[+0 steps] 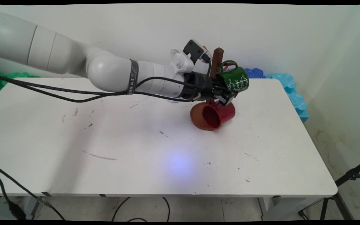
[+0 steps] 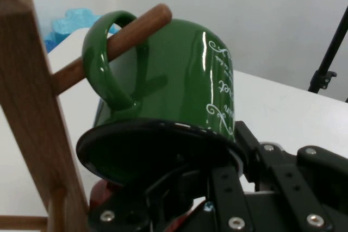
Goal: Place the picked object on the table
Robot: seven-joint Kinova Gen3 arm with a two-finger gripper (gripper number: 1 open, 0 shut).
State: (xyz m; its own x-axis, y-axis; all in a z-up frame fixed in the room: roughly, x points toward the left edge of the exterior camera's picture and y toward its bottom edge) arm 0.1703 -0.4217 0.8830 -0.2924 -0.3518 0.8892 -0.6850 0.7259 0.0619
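Two mugs: green mug point(image 2: 179, 74) hangs by its handle on the wooden rack point(image 2: 27, 107), gripper point(image 1: 227, 93) pinching its rim; red mug point(image 1: 215, 115) lies at 6 o'clock below.

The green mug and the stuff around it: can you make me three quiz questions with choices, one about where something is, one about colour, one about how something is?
1. Where does the shiny green mug with white lettering hang?
A. on a peg of the brown wooden mug tree
B. on the white table
C. on the wall

2. What colour is the mug below it?
A. blue
B. red
C. yellow

3. How does that lower mug lie?
A. upright
B. upside down
C. on its side

Answers: 1 A, the peg goes through its handle. 2 B, it is red in the main view. 3 C, its opening faces sideways.
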